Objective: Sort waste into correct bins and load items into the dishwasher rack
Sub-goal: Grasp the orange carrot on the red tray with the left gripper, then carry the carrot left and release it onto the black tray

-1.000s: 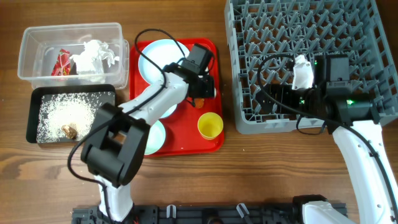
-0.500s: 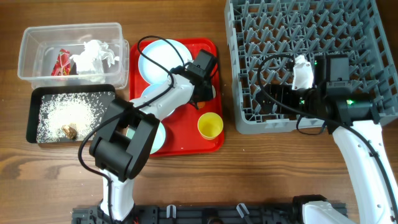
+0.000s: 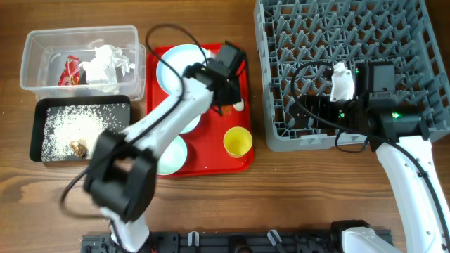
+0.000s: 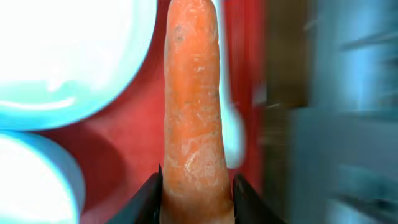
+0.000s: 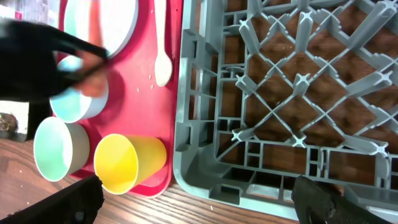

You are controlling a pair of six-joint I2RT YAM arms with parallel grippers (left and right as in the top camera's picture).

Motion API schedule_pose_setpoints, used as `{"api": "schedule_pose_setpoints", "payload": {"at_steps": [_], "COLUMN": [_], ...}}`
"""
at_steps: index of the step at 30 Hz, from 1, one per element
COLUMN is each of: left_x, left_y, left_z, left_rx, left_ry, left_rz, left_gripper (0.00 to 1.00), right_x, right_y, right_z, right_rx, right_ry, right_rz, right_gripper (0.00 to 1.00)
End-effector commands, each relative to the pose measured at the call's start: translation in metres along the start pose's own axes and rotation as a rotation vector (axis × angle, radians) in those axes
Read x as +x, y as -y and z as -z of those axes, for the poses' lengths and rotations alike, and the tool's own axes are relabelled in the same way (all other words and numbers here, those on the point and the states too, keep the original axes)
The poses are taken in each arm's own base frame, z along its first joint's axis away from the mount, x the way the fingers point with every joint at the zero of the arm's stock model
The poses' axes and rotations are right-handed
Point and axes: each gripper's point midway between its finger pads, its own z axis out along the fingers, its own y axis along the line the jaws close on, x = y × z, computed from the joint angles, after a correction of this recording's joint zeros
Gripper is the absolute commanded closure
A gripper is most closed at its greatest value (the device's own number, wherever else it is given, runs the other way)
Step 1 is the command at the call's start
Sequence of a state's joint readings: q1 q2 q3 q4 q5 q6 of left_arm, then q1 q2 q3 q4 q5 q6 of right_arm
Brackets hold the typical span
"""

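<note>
Left gripper (image 4: 195, 194), jaws clamped on one end of a long orange carrot (image 4: 191, 87) pointing straight ahead, hangs over the flat red tray (image 3: 242, 163), the shallow black tub (image 3: 36, 133) well off to its left.

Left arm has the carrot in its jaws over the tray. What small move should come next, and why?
Probably lift the carrot clear of the red tray, heading for the black tub: the left gripper grips it, and that tub holds the rice.
</note>
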State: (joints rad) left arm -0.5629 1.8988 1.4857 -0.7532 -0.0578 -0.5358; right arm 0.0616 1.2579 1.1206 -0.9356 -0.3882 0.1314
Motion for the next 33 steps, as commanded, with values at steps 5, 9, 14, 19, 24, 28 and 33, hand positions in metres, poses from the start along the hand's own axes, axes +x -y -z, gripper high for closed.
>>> {"api": "schedule_pose_setpoints", "payload": {"at_steps": [5,9,14,19,24,28,33], "left_x": [-0.044,-0.037,-0.024,-0.001,0.025,0.037,0.038], "left_y": [-0.078,-0.154,-0.240,-0.321,-0.348,-0.364,-0.371], "left_z": [0.128,0.141,0.142,0.135,0.100,0.077,0.055], "left_rx": [-0.194,-0.378,-0.498,-0.565,-0.423,-0.386,-0.370], "left_ry": [0.260,0.206,0.144,0.121,0.056,0.079,0.146], "left_rz": [0.076,0.208,0.464,0.758,0.931,0.987,0.982], "left_gripper": [0.71,0.70,0.73,0.82,0.87,0.75,0.67], "right_x": [0.001,-0.001,0.000,0.000,0.000,0.000,0.001], "right_y": [0.004,0.003,0.003,0.003,0.003,0.003,0.004], "right_z": [-0.003,-0.003,-0.003,-0.003,-0.003,-0.003,-0.003], "right_rx": [0.011,0.009,0.010,0.009,0.009,0.009,0.010], "right_ry": [-0.009,-0.002,-0.003,-0.002,-0.002,-0.002,-0.007], "right_rz": [-0.013,-0.010,-0.011,-0.011,-0.011,-0.011,-0.013], "right_gripper": [0.00,0.00,0.00,0.00,0.00,0.00,0.00]}}
